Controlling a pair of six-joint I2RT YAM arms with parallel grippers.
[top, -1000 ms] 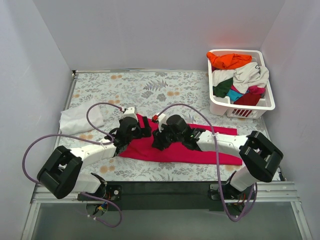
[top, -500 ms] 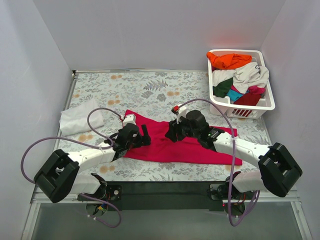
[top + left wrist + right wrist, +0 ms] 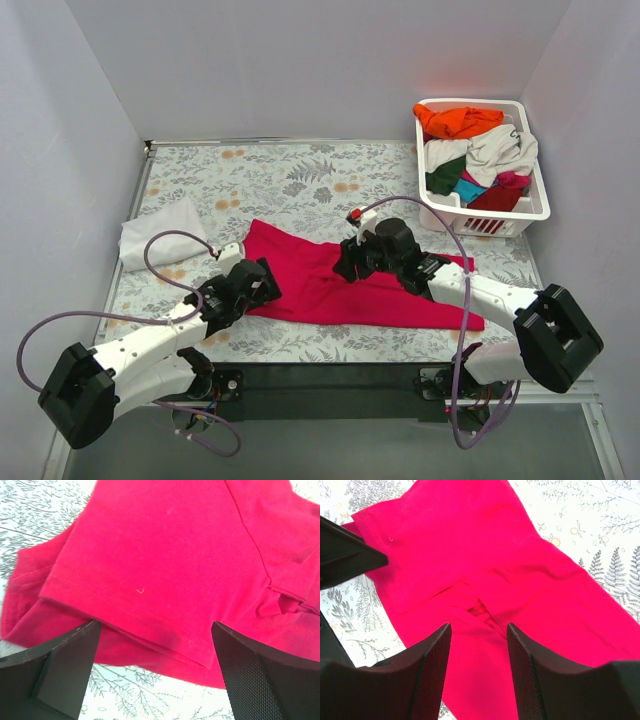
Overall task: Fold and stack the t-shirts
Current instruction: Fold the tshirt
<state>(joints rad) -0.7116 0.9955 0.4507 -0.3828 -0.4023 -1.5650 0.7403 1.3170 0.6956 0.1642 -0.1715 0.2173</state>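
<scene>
A crimson-pink t-shirt (image 3: pixel 330 285) lies folded into a long strip across the near half of the table, also filling the left wrist view (image 3: pixel 165 565) and the right wrist view (image 3: pixel 485 580). My left gripper (image 3: pixel 262 281) hovers at its left end, jaws wide open over the sleeve hem (image 3: pixel 150 617), holding nothing. My right gripper (image 3: pixel 350 262) hangs over the shirt's middle fold, jaws open with only cloth below them. A white t-shirt (image 3: pixel 160 235) lies folded flat at the far left. Several other t-shirts (image 3: pixel 478 150), orange, white, green, teal, fill the basket.
The white slotted basket (image 3: pixel 530 205) stands at the back right corner against the wall. Grey walls close in the floral-print table (image 3: pixel 300 175) on three sides. The left arm's purple cable (image 3: pixel 160 250) loops over the table near the white shirt.
The left gripper has drawn back toward the near left, still over the shirt's left end. The right gripper has lifted and moved right over the shirt's middle, its jaws opening a little. The shirt's left end still lies under the left gripper.
</scene>
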